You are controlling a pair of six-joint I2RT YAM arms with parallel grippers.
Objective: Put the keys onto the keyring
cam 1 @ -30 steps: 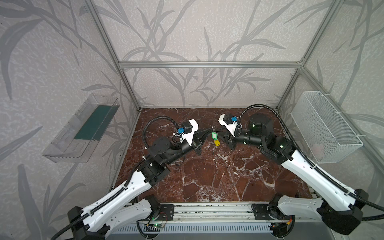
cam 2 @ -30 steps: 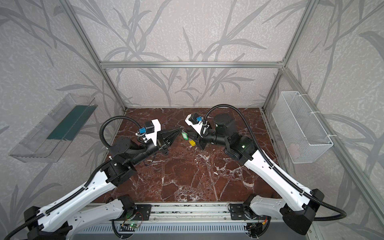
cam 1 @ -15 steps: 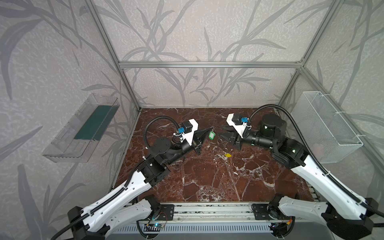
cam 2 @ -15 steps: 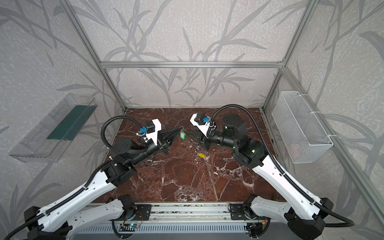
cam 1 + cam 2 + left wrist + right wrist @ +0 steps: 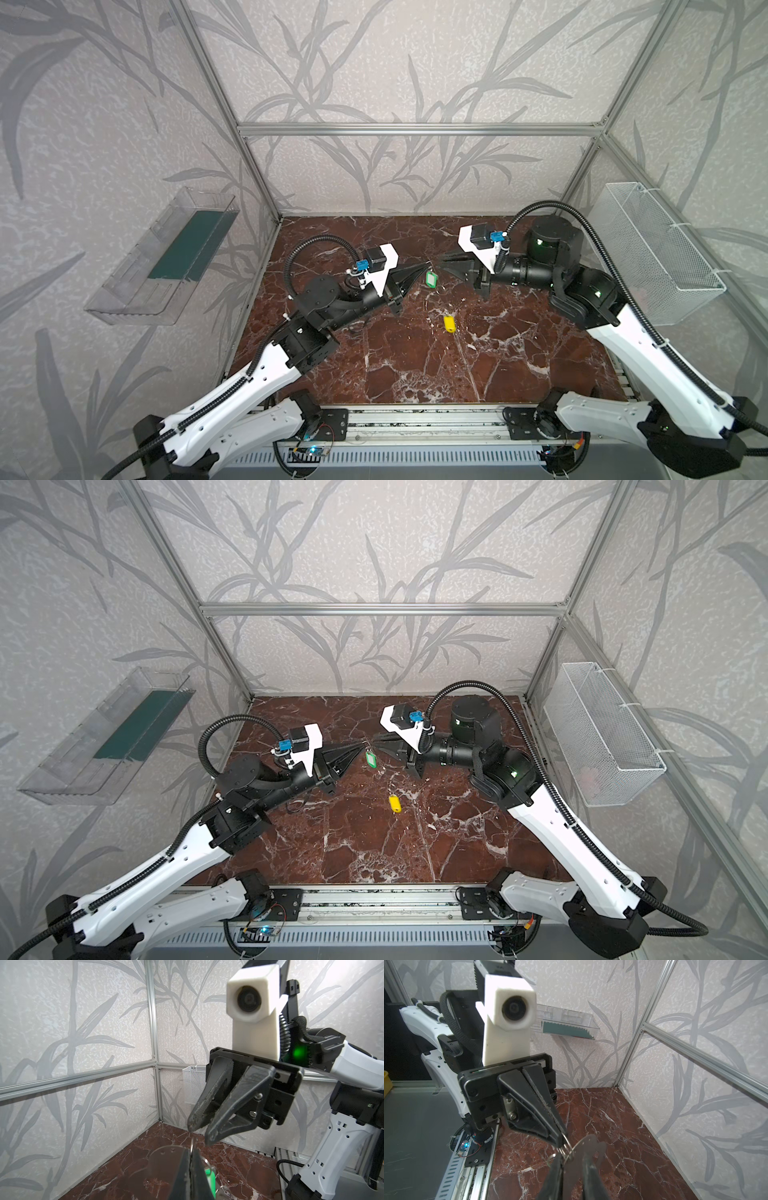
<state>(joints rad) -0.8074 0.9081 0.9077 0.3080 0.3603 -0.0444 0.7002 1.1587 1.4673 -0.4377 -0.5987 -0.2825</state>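
Observation:
My left gripper (image 5: 427,264) (image 5: 190,1150) is shut at the edge of the grey keyring plate (image 5: 164,1157) (image 5: 593,1147), where wire rings (image 5: 567,1151) stick out past its tip. I cannot tell whether the pads pinch plate or ring. One of the keys hangs below it by its green tag (image 5: 432,279) (image 5: 371,759). The yellow-tagged key (image 5: 449,323) (image 5: 395,804) hangs in the air below the grippers. My right gripper (image 5: 442,259) (image 5: 201,1134) faces the left tip a little apart. Its jaws stand narrowly open and hold nothing.
A white wire basket (image 5: 656,253) hangs on the right wall. A clear plastic tray (image 5: 166,257) with a dark green liner hangs on the left wall. An aluminium rail (image 5: 415,419) runs along the front edge of the marble floor (image 5: 395,365).
The right gripper has pulled back to the right, off the left tip. The yellow-tagged key dropped from between the grippers and now hangs below them. The left arm stayed put.

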